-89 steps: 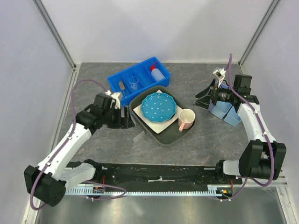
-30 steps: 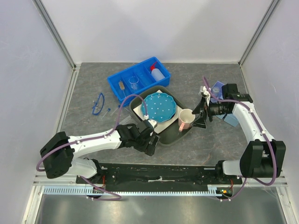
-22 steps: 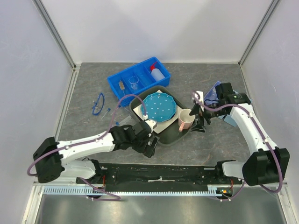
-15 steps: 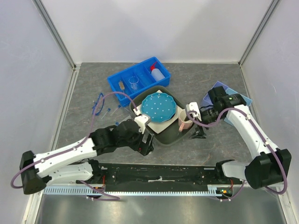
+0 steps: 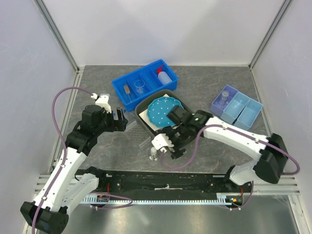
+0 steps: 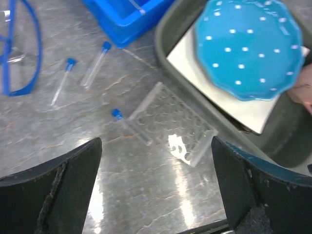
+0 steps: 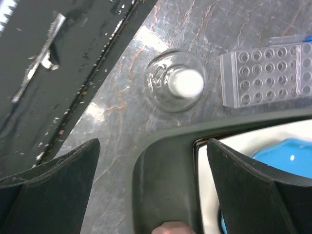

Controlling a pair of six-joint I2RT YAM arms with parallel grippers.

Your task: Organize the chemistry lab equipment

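Blue goggles (image 6: 22, 53) and loose blue-capped vials (image 6: 93, 64) lie on the counter (image 6: 58, 136) at far left. The left fingers (image 5: 120, 120) hang spread wide, gripping nothing, above a clear rack (image 6: 170, 124). The rack lies flat just beside the grey tray (image 6: 165, 34) that carries the dotted plate (image 6: 248, 46). Nearer the front edge, the right fingers (image 5: 169, 145), also spread and empty, hover over the upright white-capped bottle (image 7: 178, 83).

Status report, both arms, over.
Left gripper open, aimed at rack. Right gripper open, by capped bottle. Tray edge close beside bottle.
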